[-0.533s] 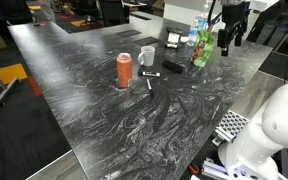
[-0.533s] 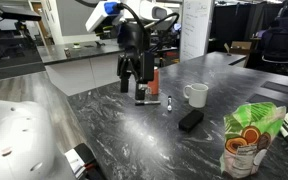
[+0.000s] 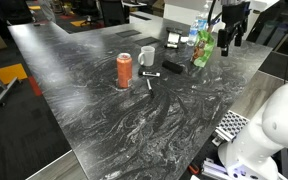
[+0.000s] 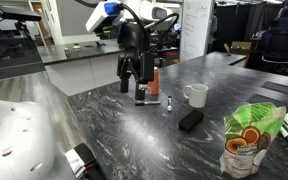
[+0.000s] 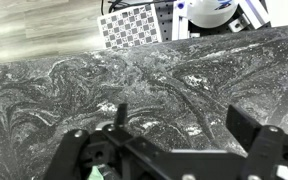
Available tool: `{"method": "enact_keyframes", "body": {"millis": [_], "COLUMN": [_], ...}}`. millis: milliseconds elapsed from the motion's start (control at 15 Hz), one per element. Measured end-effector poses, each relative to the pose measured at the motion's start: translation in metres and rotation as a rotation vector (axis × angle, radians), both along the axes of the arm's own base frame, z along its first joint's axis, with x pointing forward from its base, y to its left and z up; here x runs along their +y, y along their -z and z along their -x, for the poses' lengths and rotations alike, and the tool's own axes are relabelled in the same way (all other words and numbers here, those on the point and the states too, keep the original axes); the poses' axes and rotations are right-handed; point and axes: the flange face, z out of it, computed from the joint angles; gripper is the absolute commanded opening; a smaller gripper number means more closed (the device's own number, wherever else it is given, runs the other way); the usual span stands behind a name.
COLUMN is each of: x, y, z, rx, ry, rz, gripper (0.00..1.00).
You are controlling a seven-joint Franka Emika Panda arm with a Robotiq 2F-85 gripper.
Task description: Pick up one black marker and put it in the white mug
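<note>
A slim black marker (image 3: 149,80) lies on the dark marble table between the orange can and the black block; it also shows in an exterior view (image 4: 169,101). The white mug (image 3: 146,56) stands upright just behind it, with its handle to the side (image 4: 195,95). My gripper (image 3: 227,40) hangs above the table's edge, well away from the marker and the mug. In an exterior view (image 4: 134,88) it shows in front of the can. In the wrist view the gripper (image 5: 184,125) is open and empty over bare marble. Marker and mug are out of the wrist view.
An orange can (image 3: 124,70) stands next to the mug. A black rectangular block (image 3: 173,68) lies beside the marker. A green snack bag (image 3: 203,47) stands near the gripper. A checkerboard sheet (image 5: 131,28) lies beyond the table's edge.
</note>
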Motion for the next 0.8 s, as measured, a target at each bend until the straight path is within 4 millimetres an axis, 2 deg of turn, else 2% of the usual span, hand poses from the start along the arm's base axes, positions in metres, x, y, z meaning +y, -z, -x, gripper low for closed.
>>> {"method": "enact_keyframes", "body": {"millis": [600, 800], "x": [0.002, 0.007], "y": [0.0, 0.0], "z": [-0.001, -0.011], "rx": [0.0, 0.031], "ry": [-0.006, -0.041], "rz": [0.002, 0.041], "gripper": [1.0, 1.0]}}
